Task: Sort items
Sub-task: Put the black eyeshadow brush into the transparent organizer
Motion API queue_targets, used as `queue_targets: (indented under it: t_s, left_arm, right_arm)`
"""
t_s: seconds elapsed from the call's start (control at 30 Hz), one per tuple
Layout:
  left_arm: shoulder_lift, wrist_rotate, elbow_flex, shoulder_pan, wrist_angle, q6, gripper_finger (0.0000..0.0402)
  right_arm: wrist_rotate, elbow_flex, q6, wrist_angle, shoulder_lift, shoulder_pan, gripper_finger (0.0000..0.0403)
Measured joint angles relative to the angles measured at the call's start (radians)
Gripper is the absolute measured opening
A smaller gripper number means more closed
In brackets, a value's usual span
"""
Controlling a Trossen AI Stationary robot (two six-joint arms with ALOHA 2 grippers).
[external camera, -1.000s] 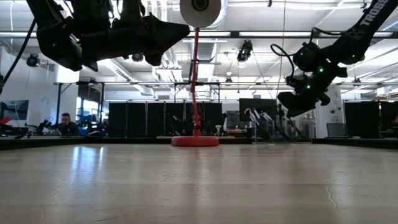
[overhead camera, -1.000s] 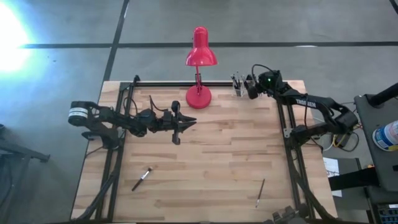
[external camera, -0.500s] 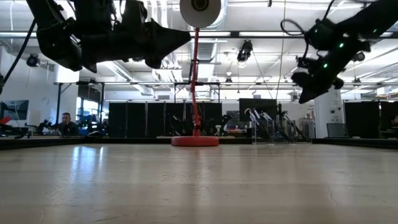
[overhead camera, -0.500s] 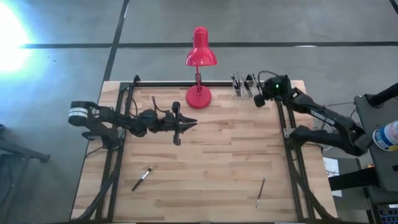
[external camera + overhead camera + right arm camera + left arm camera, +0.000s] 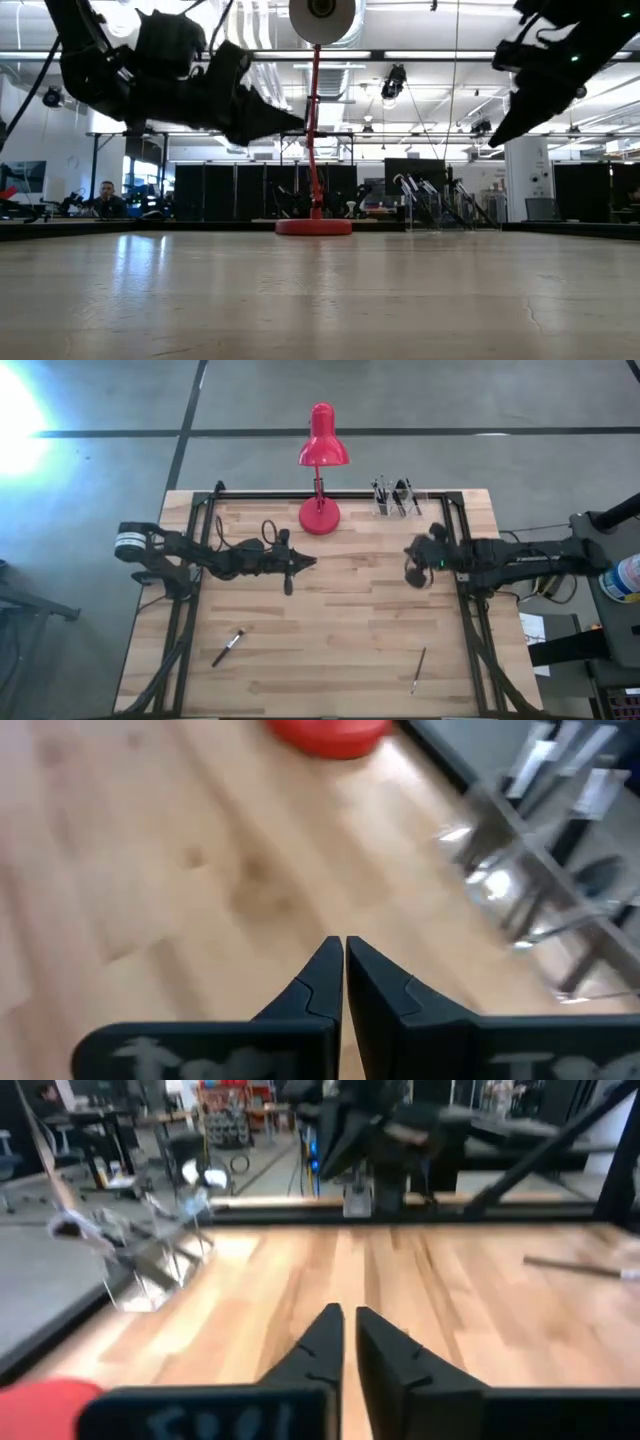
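Observation:
Two brushes lie flat on the wooden table: a dark-handled one (image 5: 228, 647) at the near left and a thin one (image 5: 418, 670) at the near right. More brushes stand in a clear holder (image 5: 395, 498) at the far edge. My left gripper (image 5: 303, 563) hovers over the table's middle, well above both loose brushes. In its wrist view (image 5: 349, 1320) the fingers stand almost together, with nothing between them. My right gripper (image 5: 411, 568) hovers at the right, nearer than the holder. Its fingers are shut (image 5: 343, 945) and empty.
A red desk lamp (image 5: 322, 448) stands by its round base (image 5: 320, 517) at the far middle, between the two arms. Black frame rails (image 5: 190, 610) run along the table's left and right sides. Bare wood lies between the two loose brushes.
My right gripper has left the clear holder and swung toward the near edge, ending over the table's right side and higher in the low view. My left gripper has tipped its fingers downward and come a little lower. The brushes on the table have not moved.

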Motion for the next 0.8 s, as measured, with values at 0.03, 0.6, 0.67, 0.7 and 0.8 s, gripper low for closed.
queue_targets:
  t_s: [0.03, 0.6, 0.67, 0.7, 0.8]
  left_arm:
    - [0.014, 0.000, -0.004, 0.000, 0.004, 0.000, 0.0016]
    - [0.198, 0.000, 0.028, -0.001, 0.078, -0.027, 0.0000]
    - [0.195, 0.000, 0.026, -0.001, 0.074, -0.020, 0.0000]
    - [0.194, 0.000, 0.026, -0.001, 0.071, -0.016, 0.0000]
    - [0.194, 0.000, 0.025, -0.001, 0.062, -0.014, 0.0000]
  right_arm:
    - [0.026, 0.000, 0.033, -0.015, 0.010, 0.062, 0.0011]
    - [-0.026, 0.157, 0.530, -0.130, 0.436, 0.857, 0.0029]
    - [-0.065, 0.197, 0.555, -0.137, 0.510, 0.900, 0.0041]
    - [-0.086, 0.218, 0.567, -0.139, 0.547, 0.918, 0.0047]
    - [-0.150, 0.281, 0.590, -0.142, 0.650, 0.948, 0.0070]
